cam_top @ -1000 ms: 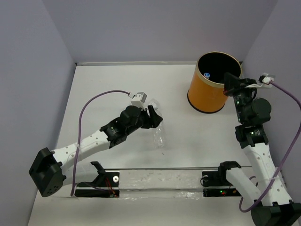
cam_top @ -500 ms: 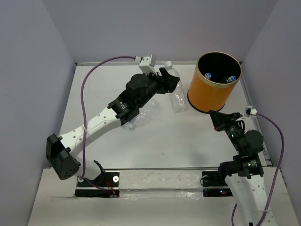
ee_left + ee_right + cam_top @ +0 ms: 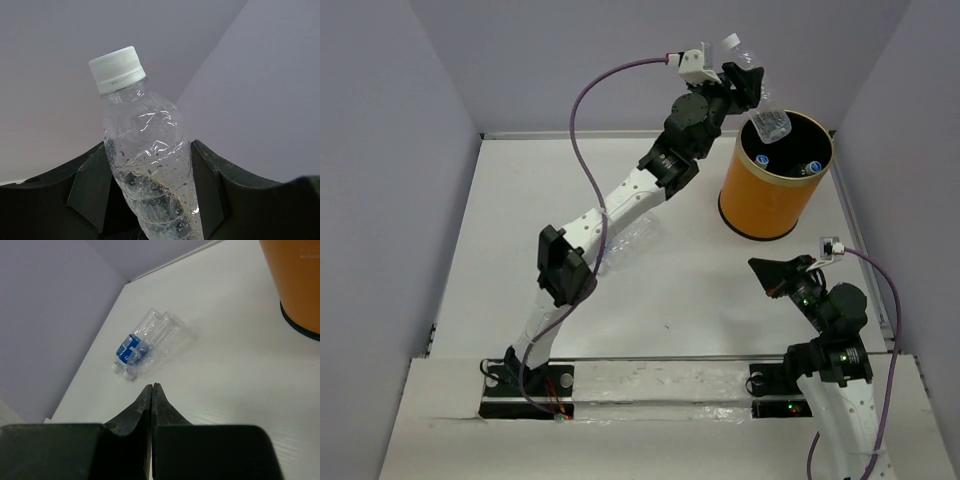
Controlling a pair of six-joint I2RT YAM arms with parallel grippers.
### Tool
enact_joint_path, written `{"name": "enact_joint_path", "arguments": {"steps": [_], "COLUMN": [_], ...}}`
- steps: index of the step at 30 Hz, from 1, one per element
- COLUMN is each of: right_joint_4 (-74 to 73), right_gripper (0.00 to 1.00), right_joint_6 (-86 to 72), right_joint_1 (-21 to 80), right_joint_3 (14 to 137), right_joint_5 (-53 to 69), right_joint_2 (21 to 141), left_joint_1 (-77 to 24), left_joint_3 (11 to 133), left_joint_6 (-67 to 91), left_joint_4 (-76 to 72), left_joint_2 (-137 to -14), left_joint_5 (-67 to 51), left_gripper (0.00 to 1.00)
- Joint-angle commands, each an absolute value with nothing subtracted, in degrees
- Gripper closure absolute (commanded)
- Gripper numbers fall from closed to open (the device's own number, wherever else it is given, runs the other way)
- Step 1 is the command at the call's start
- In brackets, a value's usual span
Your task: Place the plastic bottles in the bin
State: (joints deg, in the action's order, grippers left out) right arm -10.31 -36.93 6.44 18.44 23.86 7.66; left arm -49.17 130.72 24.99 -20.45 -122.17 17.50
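Top external view gives us the left arm stretched up toward the bin [image 3: 760,205], with the left fingers [image 3: 745,88] clamped on a clear held bottle [image 3: 770,122] that has a white cap. It hangs tilted, cap up and leaning away from the bin. Its base is over the far-left part of the bin's gold rim, above the black interior. Inside the bin we make out blue caps [image 3: 761,157], though we cannot count the bottles there.

Left of the bin and nearer the arm bases, a pair of bottles [image 3: 628,238] lies on the white bench [image 3: 510,230], partly under the left arm.

Left wrist view shows us the held bottle [image 3: 150,160] squeezed between both fingers, with droplets on its crinkled wall.

Right fingers [image 3: 760,268] sit on the near side of the bin, apart from it. In the right wrist view we see them pressed together on nothing [image 3: 151,405]. Beyond them the pair lies side by side, touching, and one carries a blue label [image 3: 129,346].
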Motion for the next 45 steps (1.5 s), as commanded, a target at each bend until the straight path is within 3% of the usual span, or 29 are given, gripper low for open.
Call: {"name": "enact_joint_path", "arguments": {"steps": [1,4,5,8,14,17,18,20,21,22,25,28,31,35,45], "right_joint_4": [-9.6,-9.5,-8.9,-7.7,-7.3,-6.2,-4.7,-1.3,-0.6,-0.6,3.8,9.0,11.9,20.1,38.8], "right_gripper": [1.0,1.0,1.0,1.0,0.95,0.87,0.84,0.77,0.73,0.64,0.48,0.32,0.19,0.11,0.01], "right_joint_6": [-38.1,-38.1,-37.9,-37.2,-36.4,-36.6,-36.8,-38.0,-38.3,-38.5,-40.2,-42.7,-43.4,-44.9,-51.8], "right_joint_1": [6.5,6.5,6.5,6.5,6.5,6.5,6.5,6.5,6.5,7.0,7.0,10.7,21.6,36.3,44.6], "right_joint_3": [17.8,17.8,17.8,17.5,18.5,19.0,19.1,19.2,19.5,19.9,21.2,20.7,21.0,22.7,33.6], "right_joint_5": [28.6,28.9,29.1,29.2,28.6,29.4,29.7,31.0,31.7,31.8,34.3,33.5,21.8,6.7,-12.7], "right_joint_2": [6.3,5.9,5.9,6.2,6.5,7.8,9.2,11.4,14.0,15.6,23.5,29.7,32.3,44.6,78.9], "left_joint_1": [-50.0,-50.4,-50.6,-50.6,-50.6,-50.6,-50.6,-50.6,-50.5,-50.5,-49.8,-47.7,-44.1,-38.1,-32.7], "left_joint_3": [144.4,146.2,145.5,145.5,139.7,127.8,118.5,106.6,94.5,88.9,69.3,56.9,51.4,47.1,43.3], "left_joint_6": [21.9,20.6,20.1,18.3,9.3,5.9,6.0,8.0,9.0,10.2,16.1,22.9,27.7,28.9,30.7], "left_joint_4": [-26.5,-30.6,-31.8,-33.1,-29.3,-24.4,-23.0,-20.0,-19.1,-16.5,-10.4,4.1,14.2,17.9,8.4], "left_joint_2": [-133.7,-136.8,-137.8,-139.5,-129.5,-117.1,-113.2,-100.9,-96.5,-92.6,-78.1,-66.2,-57.9,-53.0,-58.9], "left_joint_5": [18.9,18.3,17.8,15.6,13.0,13.4,14.7,16.7,18.0,19.1,24.9,29.4,29.2,25.4,18.2], "left_gripper": [0.5,0.43,0.27,0.01,0.01,0.01,0.01,0.01,0.01,0.01,0.01,0.01,0.01,0.01,0.01]}}
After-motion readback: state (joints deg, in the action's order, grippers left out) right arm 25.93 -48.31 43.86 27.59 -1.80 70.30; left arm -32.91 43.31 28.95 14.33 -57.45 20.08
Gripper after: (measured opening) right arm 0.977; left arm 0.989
